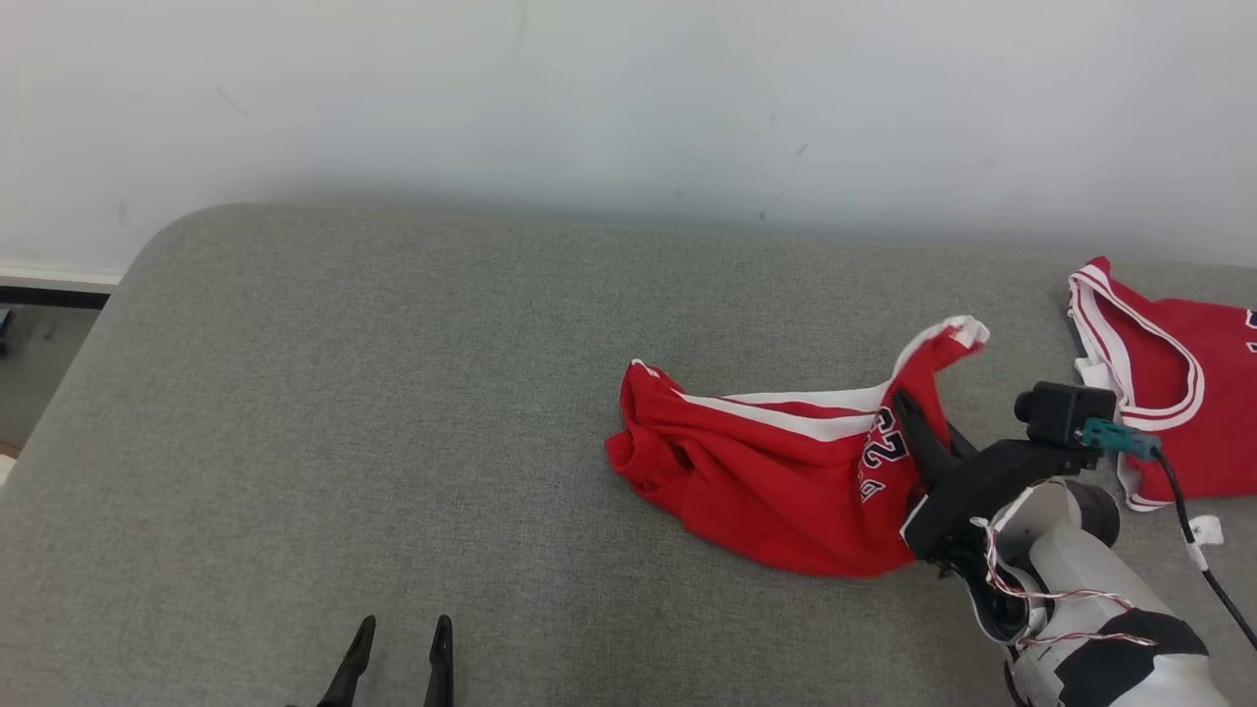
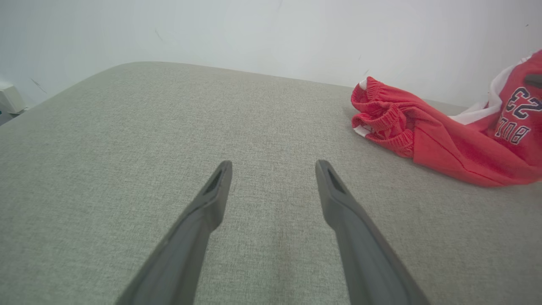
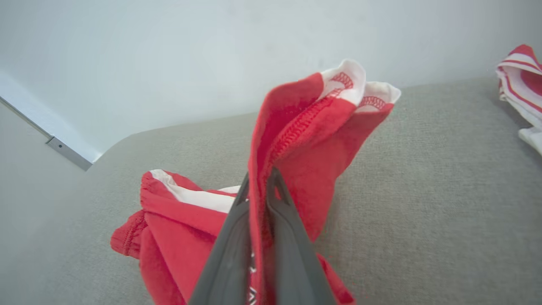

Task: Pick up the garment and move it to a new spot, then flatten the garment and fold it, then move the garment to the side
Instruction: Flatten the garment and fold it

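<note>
- Two long dark fingers of the right gripper (image 1: 901, 401) are pressed together on a raised fold of the garment (image 1: 766, 471), a red knit piece with white trim and dark lettering. In the right wrist view the cloth is pinched between the closed tips, and a stitched, white-edged corner stands above them.
- Garment position: right of centre on the grey cushion (image 1: 393, 393), roughly midway between its far and near edges. The bulk lies crumpled on the surface and only the pinched part is lifted.
- Left gripper (image 1: 406, 624): fingers spread wide and holding nothing, low at the near edge of the cushion, well apart from the garment.
- Second red-and-white garment (image 1: 1169, 393): lies at the right edge of the cushion, apart from the first, touched by neither gripper.
- Handling (judgement): the cloth appears light, soft and limp. Held by a single pinch it will likely drape and trail rather than keep any shape. Nothing about it looks fragile. The main risk is a thin fold sliding out of the tips as the trailing bulk drags across the textured cushion.
- Where to take hold (judgement): the stitched hems, the corners and the gathered ribbed band seen in the left wrist view offer thicker, firmer purchase than the open fabric. Flattening probably calls for one grip at each end of a single edge.
</note>
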